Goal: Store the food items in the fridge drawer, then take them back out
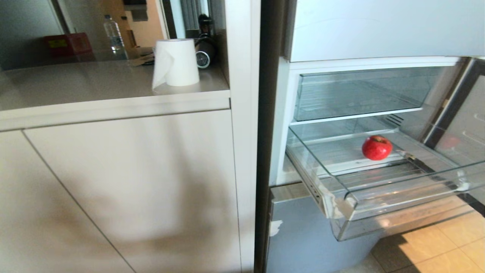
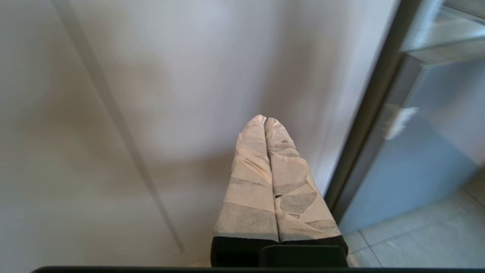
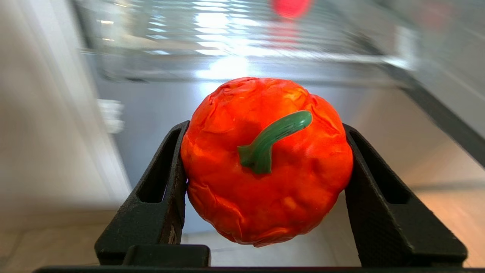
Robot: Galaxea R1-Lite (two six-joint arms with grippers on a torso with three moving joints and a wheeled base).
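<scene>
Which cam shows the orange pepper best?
Right wrist view: the orange pepper fills the frame, green stem facing the camera, clamped in the right tool. Head view and left wrist view show none of it.

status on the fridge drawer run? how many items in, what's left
One red food item already sits on the ribbed floor of the pulled-out fridge drawer. In hand: the right gripper clamps an orange pepper-like toy with a green stem, facing the drawer but not yet over it. The left gripper is shut and idle beside the cabinet panel. Left: drop the pepper in, then take both back out.
</scene>
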